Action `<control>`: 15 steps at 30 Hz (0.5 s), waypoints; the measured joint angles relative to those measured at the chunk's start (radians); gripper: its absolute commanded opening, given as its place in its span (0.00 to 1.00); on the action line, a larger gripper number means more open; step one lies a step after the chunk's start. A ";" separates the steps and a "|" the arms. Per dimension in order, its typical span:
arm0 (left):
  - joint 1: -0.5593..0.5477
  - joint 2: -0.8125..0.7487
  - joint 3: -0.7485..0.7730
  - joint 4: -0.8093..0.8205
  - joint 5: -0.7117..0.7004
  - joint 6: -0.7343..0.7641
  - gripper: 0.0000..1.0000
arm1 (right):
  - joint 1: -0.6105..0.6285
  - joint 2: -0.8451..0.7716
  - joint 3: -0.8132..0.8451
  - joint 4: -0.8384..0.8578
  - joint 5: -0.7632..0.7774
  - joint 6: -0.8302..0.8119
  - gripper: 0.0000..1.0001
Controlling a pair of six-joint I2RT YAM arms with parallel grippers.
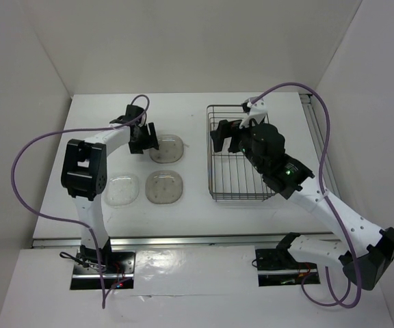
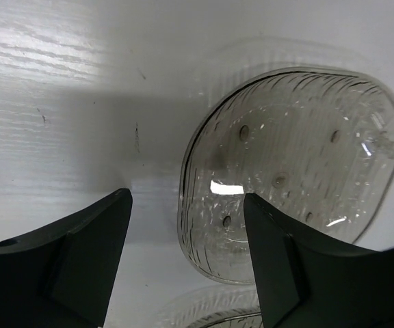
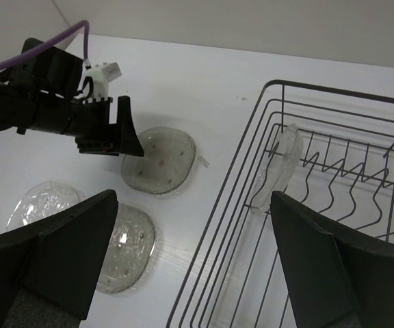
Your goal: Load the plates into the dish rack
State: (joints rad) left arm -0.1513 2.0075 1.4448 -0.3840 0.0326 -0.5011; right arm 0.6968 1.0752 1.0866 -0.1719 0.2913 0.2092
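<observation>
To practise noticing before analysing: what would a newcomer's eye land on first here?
The dark wire dish rack sits on the right, one clear plate standing on edge among its prongs. Left of it three plates lie flat, the left end effector open at the far smoky plate. The right end effector hangs open over the rack.

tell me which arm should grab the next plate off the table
Left. The left gripper is open and hangs right over the edge of the far smoky plate. The right gripper is open too, but sits over the dish rack, farther from that plate.
</observation>
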 measured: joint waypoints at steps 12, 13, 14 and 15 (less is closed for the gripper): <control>0.000 0.069 0.065 -0.042 -0.029 -0.001 0.49 | -0.001 -0.036 0.000 0.000 0.016 0.006 0.99; -0.002 0.071 0.068 -0.047 -0.033 0.000 0.43 | -0.001 -0.040 0.000 0.000 0.020 0.007 0.99; -0.002 0.071 0.070 -0.056 -0.037 -0.002 0.39 | -0.001 -0.044 0.000 0.000 0.026 0.007 0.99; -0.003 0.072 0.079 -0.068 -0.046 -0.002 0.37 | -0.001 -0.048 0.000 -0.001 0.030 0.007 0.99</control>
State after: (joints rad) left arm -0.1539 2.0796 1.5234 -0.4515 -0.0132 -0.5030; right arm 0.6956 1.0275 1.0866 -0.1726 0.3210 0.2161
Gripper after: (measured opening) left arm 0.414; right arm 0.993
